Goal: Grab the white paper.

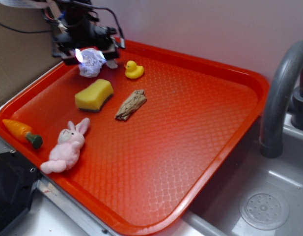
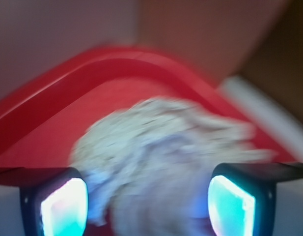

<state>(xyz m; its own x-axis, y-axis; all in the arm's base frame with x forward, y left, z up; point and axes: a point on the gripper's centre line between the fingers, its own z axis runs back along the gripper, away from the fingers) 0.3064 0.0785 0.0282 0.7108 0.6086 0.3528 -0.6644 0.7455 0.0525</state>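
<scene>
Fingers [image 2: 63, 206] of the gripper [image 2: 149, 204] are standing apart on either side of the white paper [image 2: 161, 157], which is filling the gap between them; whether the pads are pressing it I cannot tell (the wrist view is blurred). From the exterior view the wad is sitting at the far left corner of the red tray [image 1: 225, 66], just behind the yellow sponge [image 1: 94, 94] and beside the rubber duck [image 1: 133, 70].
</scene>
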